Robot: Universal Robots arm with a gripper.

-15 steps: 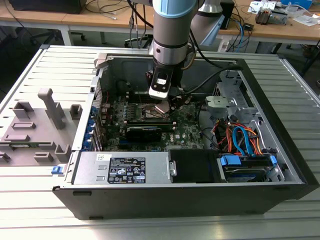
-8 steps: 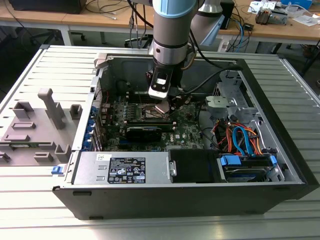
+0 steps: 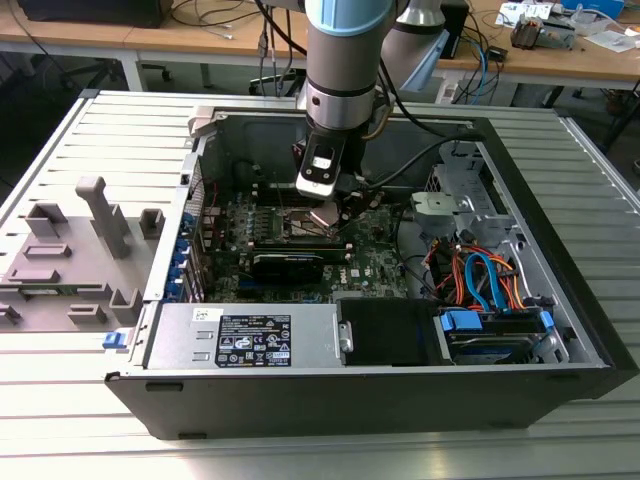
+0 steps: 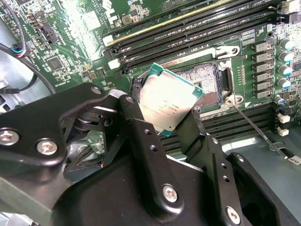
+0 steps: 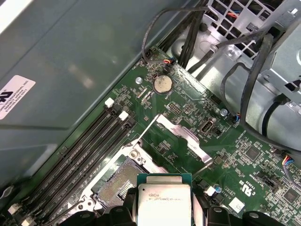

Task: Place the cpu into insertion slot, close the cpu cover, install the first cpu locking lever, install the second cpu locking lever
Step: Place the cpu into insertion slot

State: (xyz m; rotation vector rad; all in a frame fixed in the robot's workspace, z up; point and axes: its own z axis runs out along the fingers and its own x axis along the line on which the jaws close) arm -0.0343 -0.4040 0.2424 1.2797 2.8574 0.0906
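My gripper (image 3: 327, 216) hangs inside the open computer case, low over the motherboard (image 3: 360, 255). It is shut on the cpu (image 4: 165, 101), a flat square chip with a silvery top, clamped by two opposite edges between the black fingers (image 4: 141, 127). The chip is tilted and hovers just beside and above the insertion slot (image 4: 210, 84). In the first wrist view the cpu (image 5: 163, 201) sits beside the bare insertion slot (image 5: 115, 182). The cpu cover (image 5: 184, 139) stands swung open past the socket. A thin locking lever (image 4: 256, 127) sticks out, unlatched.
Long black memory slots (image 4: 188, 33) flank the socket. A silver power supply (image 3: 250, 340) sits at the case front, and a drive bay with orange and blue cables (image 3: 480, 285) is at the exterior view's right. Grey fixtures (image 3: 75, 250) stand outside the case.
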